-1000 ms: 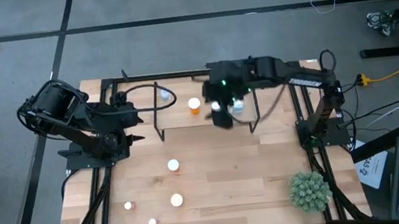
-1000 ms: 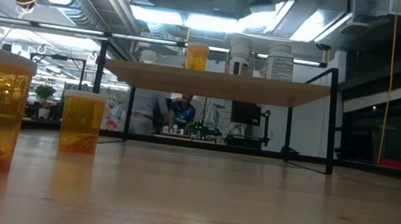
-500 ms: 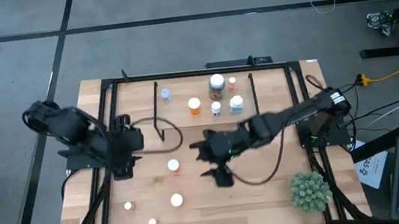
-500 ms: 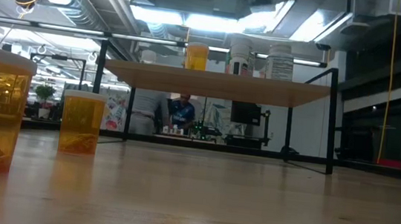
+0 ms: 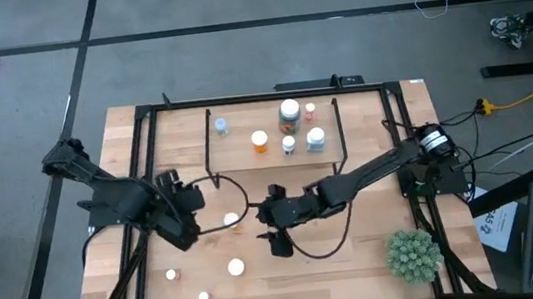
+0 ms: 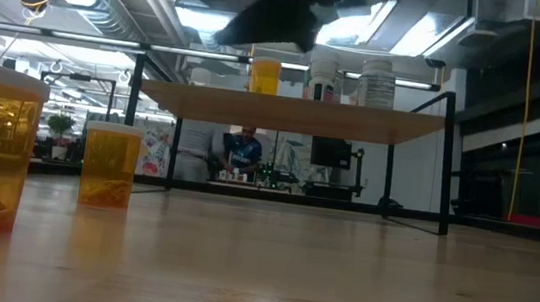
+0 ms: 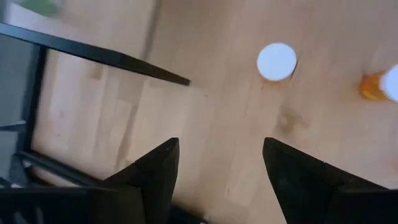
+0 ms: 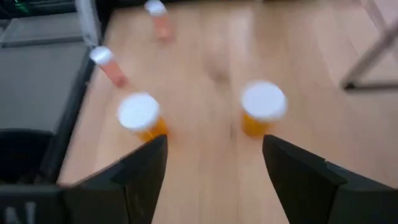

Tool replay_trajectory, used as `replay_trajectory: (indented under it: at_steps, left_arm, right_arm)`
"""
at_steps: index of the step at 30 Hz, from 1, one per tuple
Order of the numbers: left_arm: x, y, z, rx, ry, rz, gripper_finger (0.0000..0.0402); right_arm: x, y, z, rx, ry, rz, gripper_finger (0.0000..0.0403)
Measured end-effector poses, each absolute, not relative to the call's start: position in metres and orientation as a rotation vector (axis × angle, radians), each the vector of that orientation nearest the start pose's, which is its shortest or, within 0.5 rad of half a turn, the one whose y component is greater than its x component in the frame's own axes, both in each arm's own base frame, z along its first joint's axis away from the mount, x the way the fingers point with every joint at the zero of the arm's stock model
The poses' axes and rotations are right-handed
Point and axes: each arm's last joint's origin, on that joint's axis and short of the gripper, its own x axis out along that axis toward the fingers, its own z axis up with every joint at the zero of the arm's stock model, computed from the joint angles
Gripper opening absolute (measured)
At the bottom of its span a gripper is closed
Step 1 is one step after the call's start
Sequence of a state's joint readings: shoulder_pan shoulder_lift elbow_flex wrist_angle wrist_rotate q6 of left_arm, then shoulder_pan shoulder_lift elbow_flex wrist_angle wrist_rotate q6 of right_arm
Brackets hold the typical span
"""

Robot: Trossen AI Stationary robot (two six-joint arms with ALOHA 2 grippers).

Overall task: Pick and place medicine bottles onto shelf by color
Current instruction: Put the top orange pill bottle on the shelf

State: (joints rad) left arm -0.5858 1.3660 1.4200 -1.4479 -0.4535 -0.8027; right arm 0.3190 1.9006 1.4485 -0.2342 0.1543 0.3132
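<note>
L gripper (image 5: 186, 222) fingers spread, empty; R gripper (image 5: 273, 227) same, mid-table.

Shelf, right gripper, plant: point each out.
Shelf (image 5: 242, 154): high view, bare wood left of the orange bottle.
Right gripper (image 5: 275, 241): high view, midway between its open fingertips, over the table.
Plant (image 5: 412, 255): high view, centre of the spiky green ball.
</note>
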Motion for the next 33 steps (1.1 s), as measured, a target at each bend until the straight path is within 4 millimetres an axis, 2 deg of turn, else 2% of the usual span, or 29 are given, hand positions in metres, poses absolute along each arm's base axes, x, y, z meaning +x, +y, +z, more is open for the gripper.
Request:
replay_trajectory:
  at_steps: [3, 8, 14, 18, 22, 26, 33]
  left_arm:
    - [0.2, -0.116, 0.313, -0.011, 1.138, 0.368, 0.0228]
    - [0.216, -0.113, 0.273, -0.073, 1.083, 0.367, 0.0228]
    - [0.243, -0.102, 0.256, -0.124, 0.959, 0.263, 0.0228]
    - [0.253, -0.098, 0.248, 0.011, 0.986, 0.167, 0.0228]
    - [0.257, -0.101, 0.241, 0.223, 1.025, 0.033, 0.0228]
    - [0.261, -0.107, 0.235, 0.368, 1.034, -0.069, 0.0228]
    - [0.272, -0.107, 0.216, 0.387, 1.087, -0.058, 0.0228]
  right_arm:
    - [0.391, 0.134, 0.259, 0.123, 0.794, -0.075, 0.0265]
    - [0.346, 0.149, 0.318, 0.047, 0.893, -0.275, 0.0265]
    - [0.282, 0.166, 0.391, 0.081, 0.905, -0.336, 0.0265]
    - [0.248, 0.174, 0.424, 0.098, 0.851, -0.319, 0.0265]
    - [0.222, 0.179, 0.447, 0.101, 0.791, -0.276, 0.0265]
    - [0.207, 0.183, 0.456, 0.102, 0.759, -0.229, 0.0265]
    - [0.198, 0.19, 0.458, 0.112, 0.747, -0.203, 0.0265]
